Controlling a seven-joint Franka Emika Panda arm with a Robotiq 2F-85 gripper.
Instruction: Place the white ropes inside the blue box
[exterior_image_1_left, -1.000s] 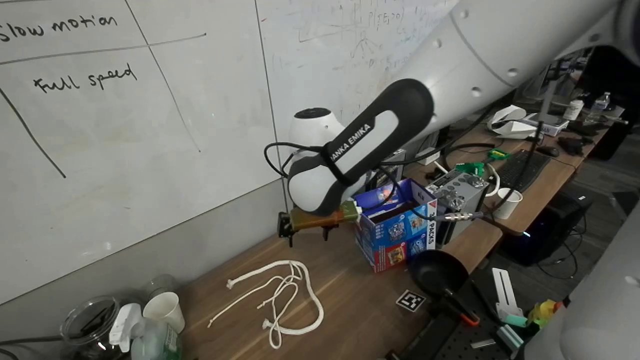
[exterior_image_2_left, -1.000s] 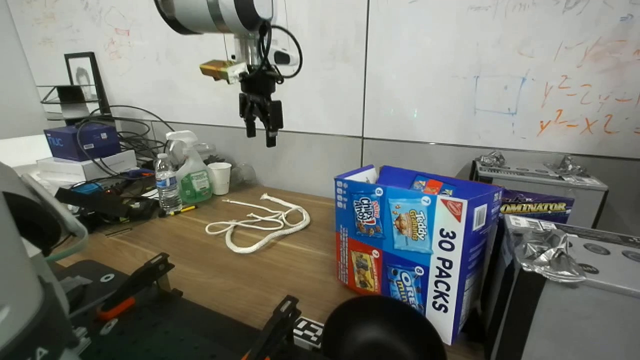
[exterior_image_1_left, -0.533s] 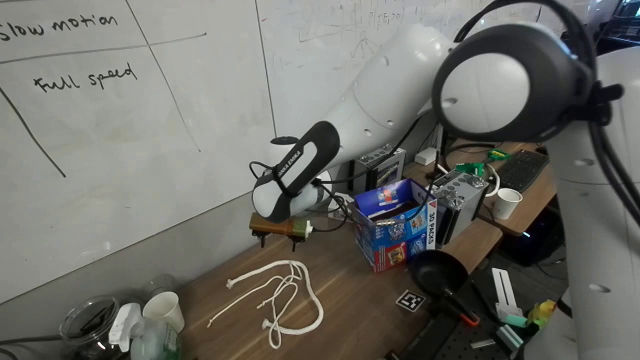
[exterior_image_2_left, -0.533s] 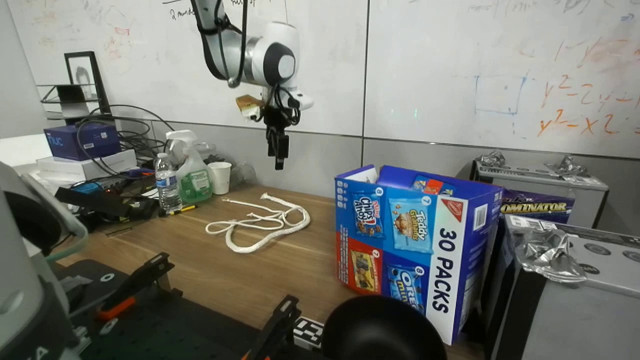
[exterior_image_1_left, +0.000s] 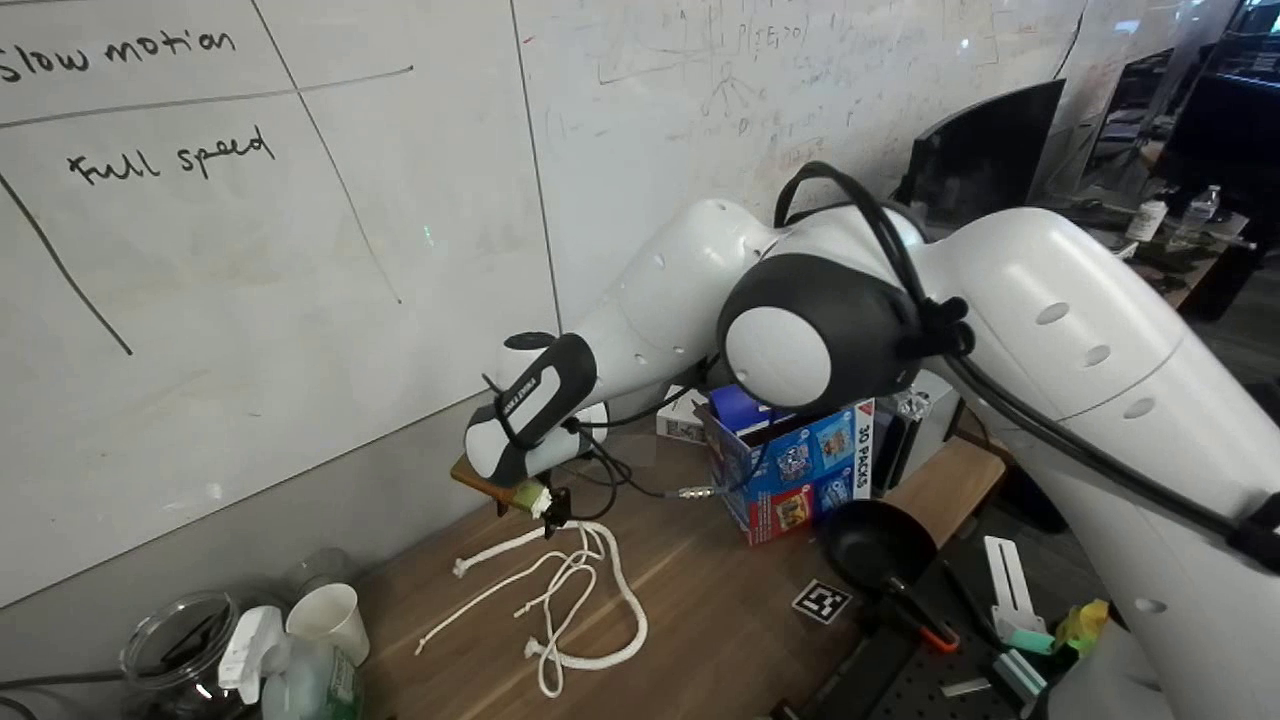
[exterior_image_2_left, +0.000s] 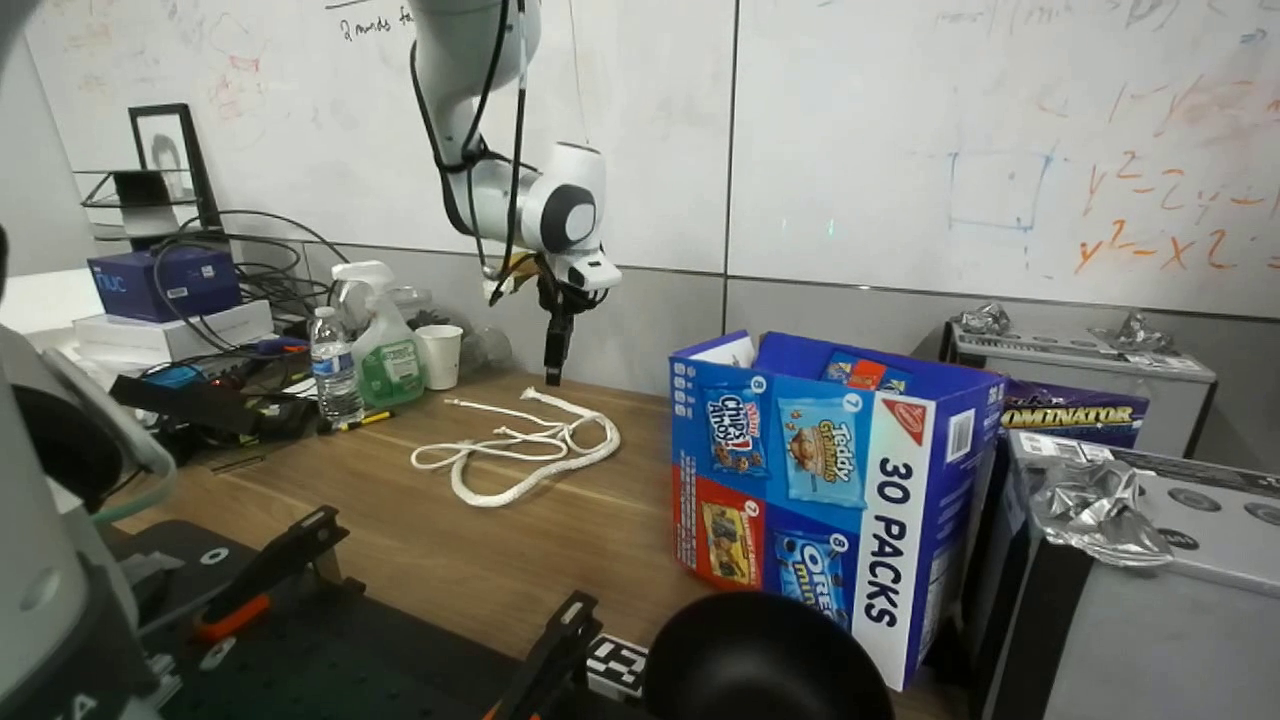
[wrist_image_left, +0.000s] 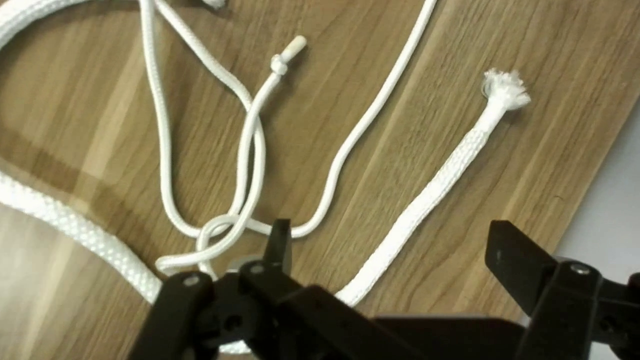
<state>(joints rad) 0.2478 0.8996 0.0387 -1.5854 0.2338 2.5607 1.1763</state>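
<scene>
Over wooden tabletop (exterior_image_2_left: 400, 540), apart from the blue box (exterior_image_2_left: 820, 490), hovers with gripper (wrist_image_left: 390, 230) spread wide above thick white rope (wrist_image_left: 420, 211), presumably to straddle and pinch it for lifting boxward.

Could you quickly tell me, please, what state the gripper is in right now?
Gripper: open, holding nothing; the white ropes lie on the table.

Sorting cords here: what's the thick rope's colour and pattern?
The thick rope is white, braided; clearest in the wrist view.
</scene>
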